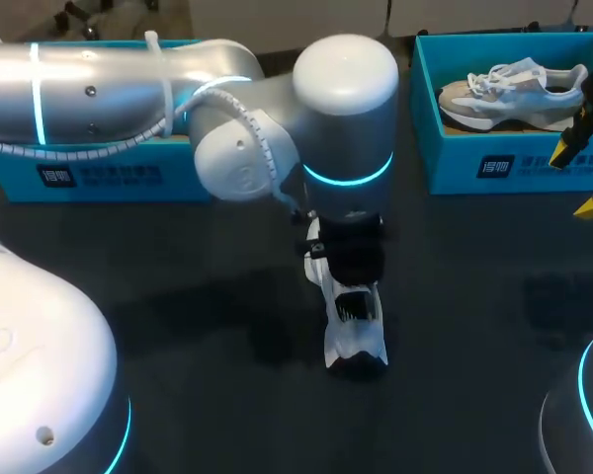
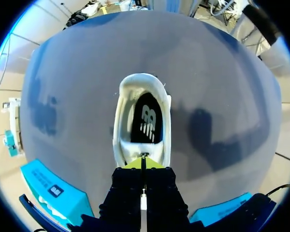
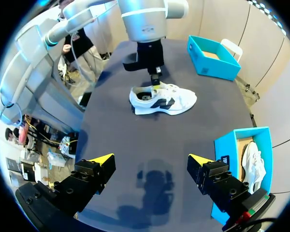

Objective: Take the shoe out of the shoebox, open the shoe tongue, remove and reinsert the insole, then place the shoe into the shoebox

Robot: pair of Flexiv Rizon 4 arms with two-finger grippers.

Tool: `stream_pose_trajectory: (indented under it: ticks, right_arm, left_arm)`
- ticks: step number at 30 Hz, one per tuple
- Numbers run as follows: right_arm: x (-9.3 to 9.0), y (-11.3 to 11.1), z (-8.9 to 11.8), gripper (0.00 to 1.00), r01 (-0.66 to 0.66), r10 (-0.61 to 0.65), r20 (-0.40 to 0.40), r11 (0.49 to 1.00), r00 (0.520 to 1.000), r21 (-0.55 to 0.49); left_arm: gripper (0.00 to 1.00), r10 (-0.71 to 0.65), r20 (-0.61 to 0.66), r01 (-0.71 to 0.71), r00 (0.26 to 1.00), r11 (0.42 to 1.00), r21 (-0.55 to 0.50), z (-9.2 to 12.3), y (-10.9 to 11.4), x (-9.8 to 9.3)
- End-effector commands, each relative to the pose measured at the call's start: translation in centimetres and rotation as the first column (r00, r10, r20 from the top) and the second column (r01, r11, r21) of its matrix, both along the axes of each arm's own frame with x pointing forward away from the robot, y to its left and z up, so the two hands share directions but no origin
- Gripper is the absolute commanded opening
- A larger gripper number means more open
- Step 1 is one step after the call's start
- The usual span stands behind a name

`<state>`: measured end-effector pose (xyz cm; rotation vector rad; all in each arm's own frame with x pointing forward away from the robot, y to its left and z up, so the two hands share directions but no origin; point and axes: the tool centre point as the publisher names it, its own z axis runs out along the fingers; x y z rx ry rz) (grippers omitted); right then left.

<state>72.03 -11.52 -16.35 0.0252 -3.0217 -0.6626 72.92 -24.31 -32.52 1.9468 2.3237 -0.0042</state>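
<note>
From above, the left gripper [image 1: 345, 265] hung right over the shoe [image 1: 356, 341], its tips hidden. At the left wrist, its fingers [image 2: 134, 163] were pinched together on the shoe's rim (heel ahead). At the right wrist, the right gripper [image 3: 150, 162] gaped wide, empty, with the shoe lying well ahead of it.

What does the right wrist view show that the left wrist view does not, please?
Only the right wrist view: the open right gripper, the whole shoe side-on, and the left arm standing over it. Clearer in the left wrist view: the black insole inside the shoe. Both: that shoe on the table, with the left gripper gripping it at its opening.
</note>
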Motion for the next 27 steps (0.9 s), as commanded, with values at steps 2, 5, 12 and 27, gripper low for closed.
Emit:
stream_pose_trajectory:
  ticks: [2, 5, 12, 27]
  right_arm:
    - [0.1, 0.0, -0.1, 1.0, 0.0, 0.0, -0.003, 1.0, 1.0, -0.003]
    - [0.1, 0.0, -0.1, 1.0, 0.0, 0.0, -0.003, 1.0, 1.0, -0.003]
    - [0.1, 0.0, -0.1, 1.0, 0.0, 0.0, -0.003, 1.0, 1.0, -0.003]
    - [0.1, 0.0, -0.1, 1.0, 0.0, 0.0, -0.003, 1.0, 1.0, -0.003]
  left_arm:
    - [0.0, 0.035, 0.034, -0.034, 0.999, 0.999, -0.018, 1.7, 1.1, -0.6]
    - [0.0, 0.046, 0.037, -0.045, 0.998, 0.998, -0.036, 2.2, 1.4, -1.0]
    - [1.0, 0.049, -0.003, -0.049, 0.999, 0.995, -0.085, 3.0, 2.2, -1.8]
    - [1.0, 0.049, -0.003, -0.049, 0.999, 0.995, -0.085, 3.0, 2.2, -1.8]
